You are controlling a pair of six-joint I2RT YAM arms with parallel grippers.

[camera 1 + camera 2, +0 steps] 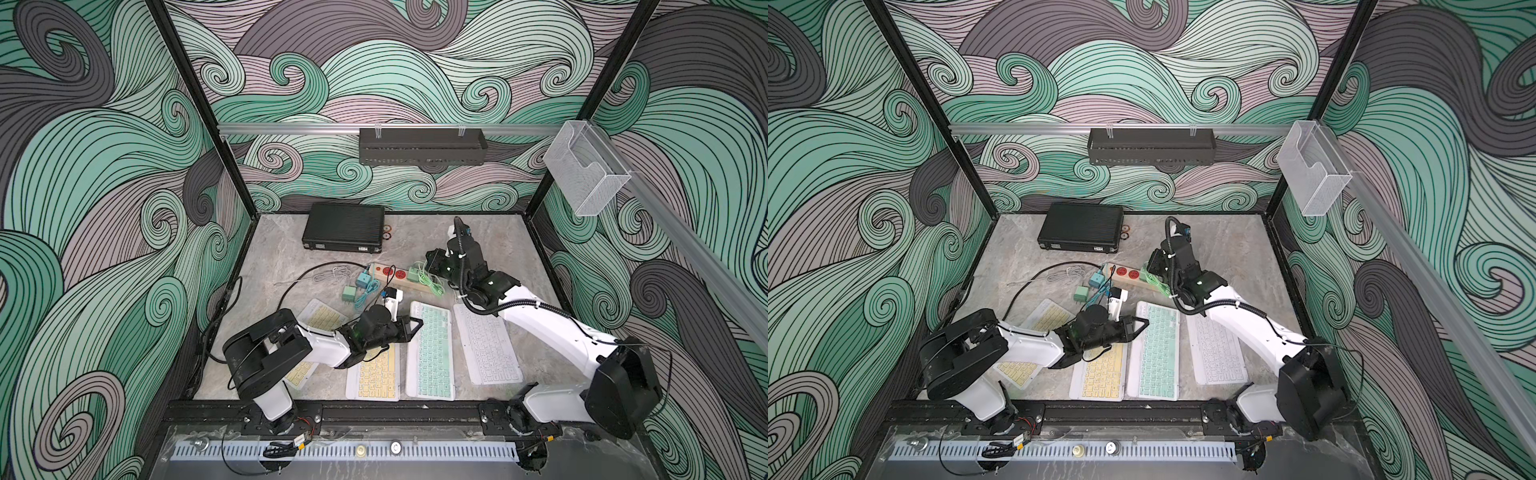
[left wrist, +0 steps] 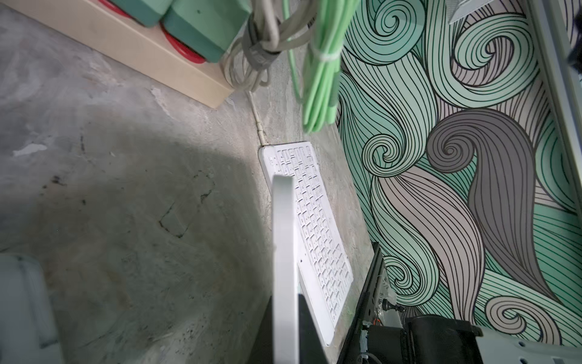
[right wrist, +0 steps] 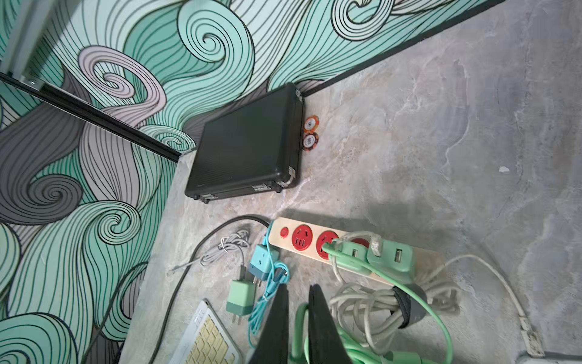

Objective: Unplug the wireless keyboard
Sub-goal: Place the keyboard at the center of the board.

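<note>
Left fingers [image 2: 310,337] are clamped shut on the green keyboard [image 1: 430,353], gripping it at the far corner on the yellow side. From the left wrist, its pale edge stands up right between them. The keyboard sits in the front row, its far end held up off the surface [image 1: 498,241], between a yellow keyboard [image 1: 376,374] and the white keyboard [image 1: 486,345]. A second yellow keyboard [image 1: 322,318] lies skewed, partly under the left arm.

Over on the other side, the right fingers [image 3: 277,321] are drawn narrow, pinching a loop of the green cable [image 3: 297,327] just beside the power strip [image 3: 277,242]. That cable runs back to a green adapter [image 3: 352,255] seated in the strip, with a second green adapter [image 3: 390,257] touching it at the strip's end. A strapped bundle of grey cable [image 3: 378,302] lies right next to them.

Whether the green cable's other end sits in the keyboard, I cannot tell; the arms cover that edge.

A thin pale lead meets the white keyboard's far corner. Two loose adapters, teal [image 1: 363,280] and green [image 1: 348,294], lie near the strip's switch end. A black case [image 1: 343,226] rests against the back wall.
</note>
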